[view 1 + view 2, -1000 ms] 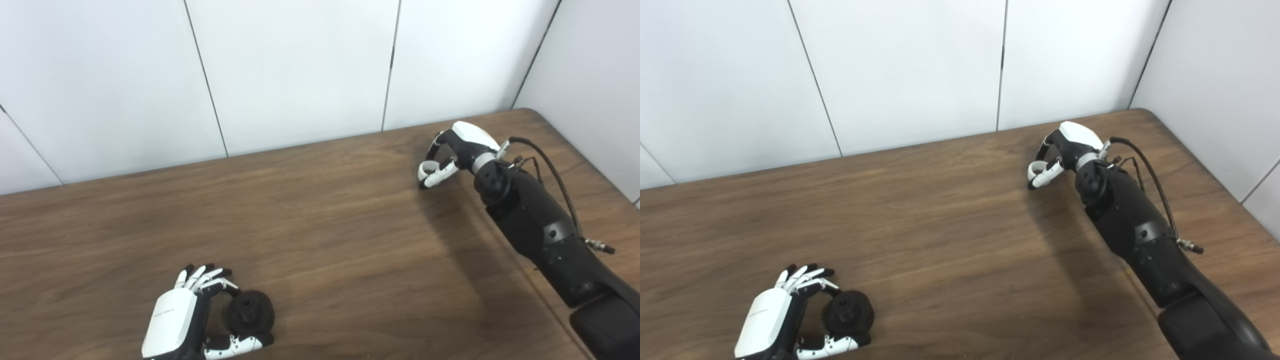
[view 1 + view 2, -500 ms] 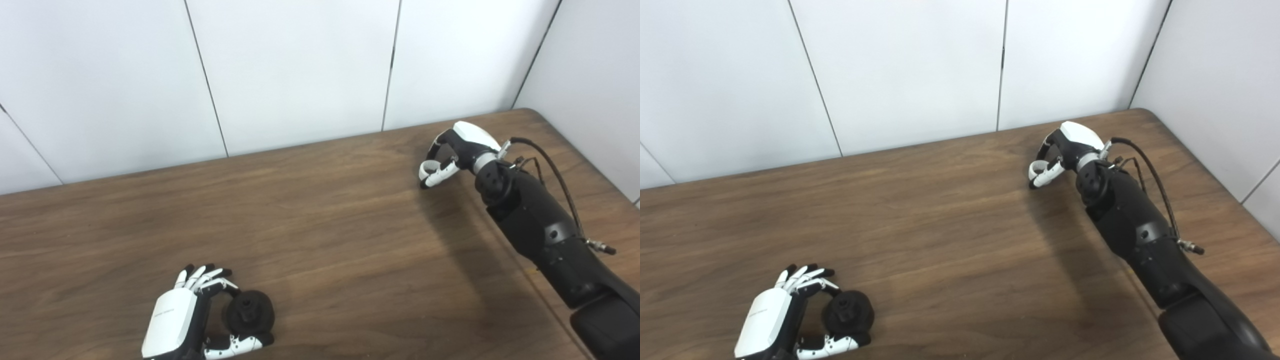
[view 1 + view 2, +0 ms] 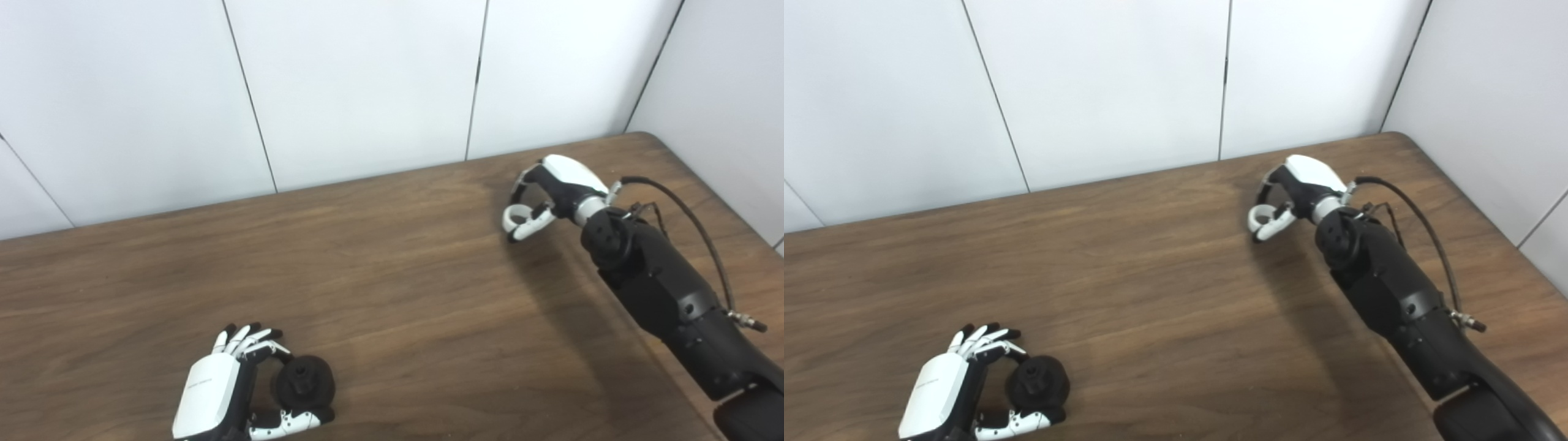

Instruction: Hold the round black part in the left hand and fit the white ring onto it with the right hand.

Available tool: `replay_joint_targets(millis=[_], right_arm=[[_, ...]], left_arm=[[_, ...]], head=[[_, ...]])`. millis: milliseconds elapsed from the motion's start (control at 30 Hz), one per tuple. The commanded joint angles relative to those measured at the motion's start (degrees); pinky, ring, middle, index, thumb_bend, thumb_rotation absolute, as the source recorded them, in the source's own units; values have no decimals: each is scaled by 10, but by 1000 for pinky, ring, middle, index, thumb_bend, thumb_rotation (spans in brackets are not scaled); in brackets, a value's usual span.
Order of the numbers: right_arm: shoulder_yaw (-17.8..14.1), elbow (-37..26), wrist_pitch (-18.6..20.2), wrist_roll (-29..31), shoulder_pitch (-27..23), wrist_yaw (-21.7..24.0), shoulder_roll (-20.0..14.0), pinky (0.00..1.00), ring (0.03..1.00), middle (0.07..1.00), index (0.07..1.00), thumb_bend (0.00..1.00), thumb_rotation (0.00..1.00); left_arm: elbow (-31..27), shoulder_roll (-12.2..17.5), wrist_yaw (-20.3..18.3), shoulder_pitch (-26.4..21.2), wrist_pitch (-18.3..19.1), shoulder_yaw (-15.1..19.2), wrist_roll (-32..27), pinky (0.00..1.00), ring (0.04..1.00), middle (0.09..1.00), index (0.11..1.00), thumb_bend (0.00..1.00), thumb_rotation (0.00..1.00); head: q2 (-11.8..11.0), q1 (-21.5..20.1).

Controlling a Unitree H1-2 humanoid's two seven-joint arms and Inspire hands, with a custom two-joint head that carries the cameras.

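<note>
Left hand (image 3: 211, 398) cups black part (image 3: 303, 384) — right hand (image 3: 548, 187) pinches white ring (image 3: 513, 215).

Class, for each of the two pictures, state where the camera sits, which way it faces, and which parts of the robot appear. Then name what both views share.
Left eye view: on the head, facing down at the wooden table; shows left hand around the round black part.
Right eye view: beside it, same aim; right hand holding the white ring.
Shared: both hands, both parts, white wall panels.
</note>
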Motion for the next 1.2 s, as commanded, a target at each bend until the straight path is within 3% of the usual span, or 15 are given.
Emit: replay_joint_targets(millis=[0, 333, 667, 867, 1167], right_arm=[[-1, -37, -17, -6, -23, 5, -10, 1000, 1000, 849, 487, 517, 132], [29, -152, -20, -11, -16, 62, 10, 1000, 1000, 850, 486, 517, 133], [60, -270, -33, -3, 6, 138, 30, 948, 1000, 861, 486, 518, 131], [79, -313, -46, -11, 12, 175, 49, 966, 1000, 857, 487, 518, 134], [94, -337, -70, -13, 23, 193, 79, 962, 1000, 858, 486, 519, 136]], left_arm=[[0, 2, -1, -2, 2, -2, 11, 1000, 917, 811, 484, 524, 51], [12, -7, 12, -7, 0, -14, 22, 1000, 910, 804, 484, 523, 52], [16, -32, 14, -12, 14, -33, 45, 1000, 914, 808, 483, 523, 51], [20, -44, 15, -17, 27, -44, 58, 1000, 914, 807, 483, 523, 50], [30, -55, 17, -30, 48, -58, 71, 1000, 917, 805, 483, 523, 49]], head=[[0, 4], [4, 38], [12, 112], [15, 134], [21, 151]])
